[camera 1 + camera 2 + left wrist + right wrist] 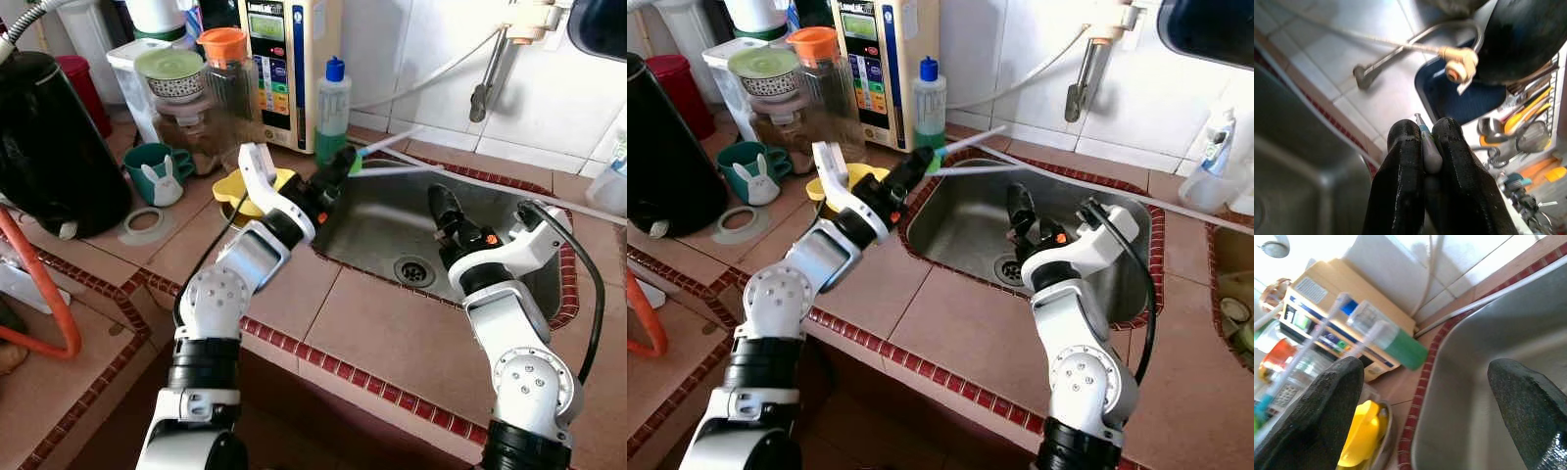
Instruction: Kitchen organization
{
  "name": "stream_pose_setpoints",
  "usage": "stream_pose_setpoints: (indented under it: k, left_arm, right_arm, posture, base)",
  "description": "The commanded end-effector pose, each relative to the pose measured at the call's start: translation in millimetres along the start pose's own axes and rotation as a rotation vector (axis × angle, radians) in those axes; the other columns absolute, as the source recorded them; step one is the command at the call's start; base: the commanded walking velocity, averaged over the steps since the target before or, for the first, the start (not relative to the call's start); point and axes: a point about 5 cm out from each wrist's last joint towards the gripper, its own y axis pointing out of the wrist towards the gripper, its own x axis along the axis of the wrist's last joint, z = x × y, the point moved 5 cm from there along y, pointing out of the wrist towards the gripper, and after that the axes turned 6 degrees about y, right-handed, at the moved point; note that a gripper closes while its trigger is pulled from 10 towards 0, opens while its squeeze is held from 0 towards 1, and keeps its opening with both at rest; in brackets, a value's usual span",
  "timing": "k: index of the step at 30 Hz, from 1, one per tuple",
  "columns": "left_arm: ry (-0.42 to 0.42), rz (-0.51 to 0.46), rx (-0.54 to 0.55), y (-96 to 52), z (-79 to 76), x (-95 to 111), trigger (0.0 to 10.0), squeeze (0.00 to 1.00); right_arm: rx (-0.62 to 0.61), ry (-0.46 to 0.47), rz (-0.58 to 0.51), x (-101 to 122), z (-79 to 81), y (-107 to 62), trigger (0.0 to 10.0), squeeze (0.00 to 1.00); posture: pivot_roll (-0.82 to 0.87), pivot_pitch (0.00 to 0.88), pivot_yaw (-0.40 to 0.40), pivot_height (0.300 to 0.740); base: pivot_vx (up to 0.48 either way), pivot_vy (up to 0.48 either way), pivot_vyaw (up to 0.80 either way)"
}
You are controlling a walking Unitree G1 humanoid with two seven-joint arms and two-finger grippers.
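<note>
Two black fingers of the left gripper (338,166) are pressed together on a pair of thin pale sticks; the left wrist view shows their grey-and-teal ends pinched between the pads. In the eye views the two pale shafts run on, spreading apart, from the fingertips over the sink's back left corner, toward the tiled wall. That gripper sits right at the sink's (377,230) red-tiled rim, just beside the green dish-soap bottle (333,106) and above the yellow dish (240,191) on the counter. Behind these stand a beige water-filter unit (284,59), an orange-lidded jar (227,73) and a teal rabbit mug (157,174), packed close together, with a black kettle (49,147) at the far left.

The right gripper (446,211) hangs over the steel basin near the drain (413,270), its fingers (1327,401) spread wide apart and holding nothing. Bare basin lies around it, and bare tiled counter (392,343) runs along the near edge.
</note>
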Motion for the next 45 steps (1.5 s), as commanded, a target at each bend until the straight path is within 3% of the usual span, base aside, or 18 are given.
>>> stream_pose_setpoints:
  k: [1, 6, 10, 12, 17, 19, 20, 21, 22, 37, 45]
  left_arm:
    - [-0.091, 0.018, -0.070, 11.5, -23.9, -22, 4.3, 0.00]
    - [-0.098, 0.033, -0.065, 12.4, -24.2, -29, 4.3, 0.00]
    - [-0.108, 0.030, -0.059, 11.1, -23.0, -28, 4.2, 0.00]
    - [-0.117, 0.034, -0.074, 11.0, -26.0, -28, 4.2, 0.00]
    - [-0.132, 0.040, -0.094, 12.1, -30.5, -30, 3.9, 0.00]
    - [-0.134, 0.042, -0.095, 11.6, -31.4, -32, 3.9, 0.00]
    - [-0.134, 0.043, -0.095, 11.4, -31.3, -32, 3.8, 0.00]
    - [-0.134, 0.044, -0.094, 11.1, -31.4, -32, 3.8, 0.00]
    - [-0.134, 0.045, -0.093, 10.7, -31.0, -32, 3.9, 0.00]
    - [-0.149, 0.083, -0.103, 7.9, -32.8, -37, 4.1, 0.00]
    - [-0.147, 0.055, -0.063, 7.4, -25.5, -33, 4.5, 0.00]
  right_arm:
    - [0.044, 0.090, 0.020, -12, 18.8, 5.3, 10.0, 0.00]
    - [0.122, 0.118, 0.023, -14, 33.7, 5.6, 10.0, 0.00]
    - [0.189, 0.195, 0.044, -15, 44.1, 2.8, 10.0, 0.00]
    - [0.174, 0.315, 0.068, -23, 42.9, 2.8, 10.0, 0.00]
    - [0.208, 0.454, 0.087, -30, 52.3, 6.7, 10.0, 0.00]
    - [0.220, 0.457, 0.086, -31, 54.9, 8.4, 10.0, 0.00]
    - [0.225, 0.457, 0.084, -31, 55.7, 9.3, 9.3, 0.00]
    - [0.228, 0.457, 0.081, -30, 56.3, 9.8, 9.3, 0.00]
    - [0.235, 0.473, 0.077, -30, 57.2, 10.2, 0.0, 0.00]
    - [0.251, 0.489, 0.055, -22, 56.8, 18.2, 0.0, 0.00]
    - [0.234, 0.482, 0.044, -22, 53.7, 18.1, 0.0, 0.00]
  posture:
    - [0.06, 0.025, 0.023, 0.740]
    - [0.06, 0.024, 0.024, 0.740]
    - [0.06, 0.025, 0.025, 0.740]
    - [0.06, 0.027, 0.025, 0.740]
    - [0.06, 0.027, 0.025, 0.740]
    - [0.07, 0.025, 0.024, 0.740]
    - [0.07, 0.025, 0.024, 0.740]
    - [0.07, 0.026, 0.024, 0.740]
    - [0.07, 0.026, 0.024, 0.740]
    - [0.07, 0.025, 0.025, 0.740]
    - [0.07, 0.023, 0.028, 0.740]
  base:
    - [0.000, 0.000, 0.00]
    - [0.000, 0.000, 0.00]
    - [0.000, 0.000, 0.00]
    - [0.000, 0.000, 0.00]
    - [0.000, 0.000, 0.00]
    - [0.000, 0.000, 0.00]
    - [0.000, 0.000, 0.00]
    - [0.000, 0.000, 0.00]
    - [0.000, 0.000, 0.00]
    - [0.000, 0.000, 0.00]
    - [0.000, 0.000, 0.00]
